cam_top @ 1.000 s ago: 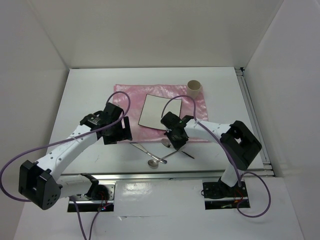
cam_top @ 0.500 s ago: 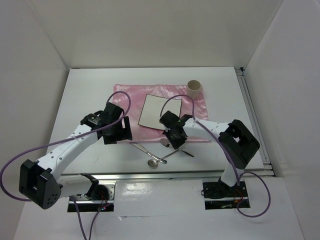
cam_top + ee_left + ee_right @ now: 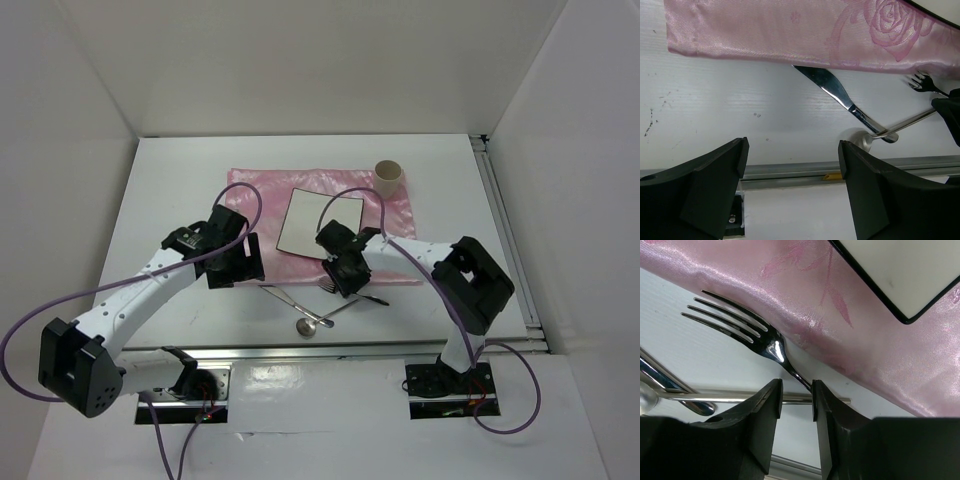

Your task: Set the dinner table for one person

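The left arm [image 3: 150, 285] hovered low over the left of the surface, its jaws spread and empty; just right of them the knife [image 3: 840, 95] and spoon [image 3: 312, 322] lay crossed near the front rail; the right arm's [image 3: 430, 255] jaws were part open at the handle of the fork [image 3: 747, 327], tines at the hem of the pink cloth [image 3: 260, 190] — cutlery placement appeared under way; the next move called for laying the fork straight beside the plate [image 3: 310, 222]. The dinner table [image 3: 180, 170] — white, flat, aluminium-railed at front and right — lay beneath everything; a cup [image 3: 388, 175] stood at the cloth's far right corner.
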Action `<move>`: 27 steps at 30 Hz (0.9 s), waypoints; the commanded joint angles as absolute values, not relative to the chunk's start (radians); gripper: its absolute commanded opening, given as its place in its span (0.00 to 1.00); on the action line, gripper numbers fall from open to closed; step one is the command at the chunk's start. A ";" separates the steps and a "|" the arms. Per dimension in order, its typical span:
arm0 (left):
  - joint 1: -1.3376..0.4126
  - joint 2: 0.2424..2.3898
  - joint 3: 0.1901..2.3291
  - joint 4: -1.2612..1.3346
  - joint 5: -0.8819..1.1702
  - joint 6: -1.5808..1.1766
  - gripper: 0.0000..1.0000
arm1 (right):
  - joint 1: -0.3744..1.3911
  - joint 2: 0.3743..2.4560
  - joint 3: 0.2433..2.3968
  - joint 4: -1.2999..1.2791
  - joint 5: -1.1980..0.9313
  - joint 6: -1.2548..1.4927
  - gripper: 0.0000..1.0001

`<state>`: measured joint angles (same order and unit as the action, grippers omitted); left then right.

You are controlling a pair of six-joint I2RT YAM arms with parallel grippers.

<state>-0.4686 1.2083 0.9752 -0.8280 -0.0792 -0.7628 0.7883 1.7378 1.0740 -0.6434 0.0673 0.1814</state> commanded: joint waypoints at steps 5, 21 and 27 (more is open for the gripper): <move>-0.474 1.216 0.999 -0.804 -0.091 -0.747 0.90 | 0.813 1.723 1.110 -0.629 0.120 0.163 0.42; -0.474 1.216 0.989 -0.804 -0.091 -0.747 0.90 | 0.831 1.709 1.121 -0.647 0.129 0.133 0.41; -0.474 1.207 0.980 -0.804 -0.100 -0.747 0.90 | 0.831 1.732 1.089 -0.617 0.123 0.115 0.42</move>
